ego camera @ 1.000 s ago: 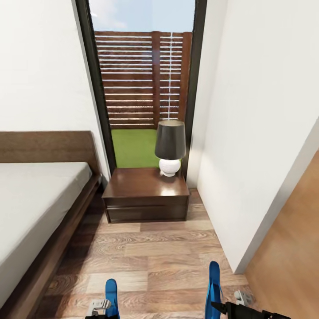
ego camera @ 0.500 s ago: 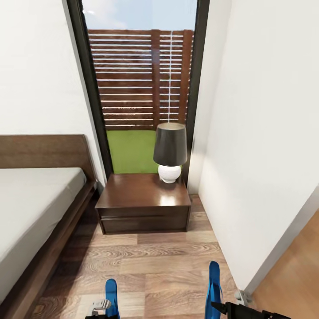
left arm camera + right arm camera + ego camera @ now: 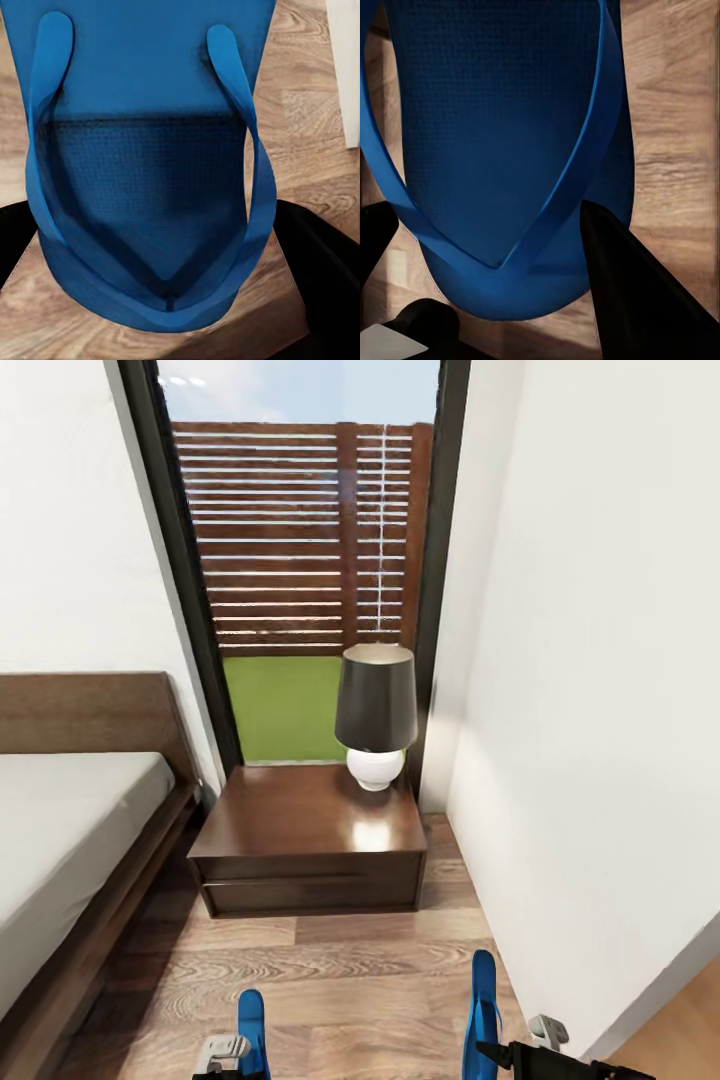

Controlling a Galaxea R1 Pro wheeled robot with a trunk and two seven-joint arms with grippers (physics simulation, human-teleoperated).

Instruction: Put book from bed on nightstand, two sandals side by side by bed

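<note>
I hold one bright blue sandal in each gripper, low in the head view. The left sandal [image 3: 251, 1032] stands upright in my left gripper [image 3: 232, 1054], and the right sandal [image 3: 484, 998] in my right gripper [image 3: 503, 1050]. Up close, the left sandal [image 3: 150, 142] sits between the black fingers [image 3: 322, 262] of the left gripper [image 3: 165, 300]. The right sandal [image 3: 502, 127] is clamped by the right gripper [image 3: 495, 255]. The bed [image 3: 60, 830] runs along the left. A dark nightstand [image 3: 290, 820] stands ahead under the window. The book is out of view.
A lamp [image 3: 377, 710] with a dark shade and white base occupies the nightstand's back right corner. A white wall [image 3: 600, 710] closes in on the right. Wood-plank floor [image 3: 340, 970] stretches between me and the nightstand, beside the bed frame.
The camera has moved forward and turned right: the nightstand and window look nearer and the bed has slid toward the left edge. Both grippers keep their sandals.
</note>
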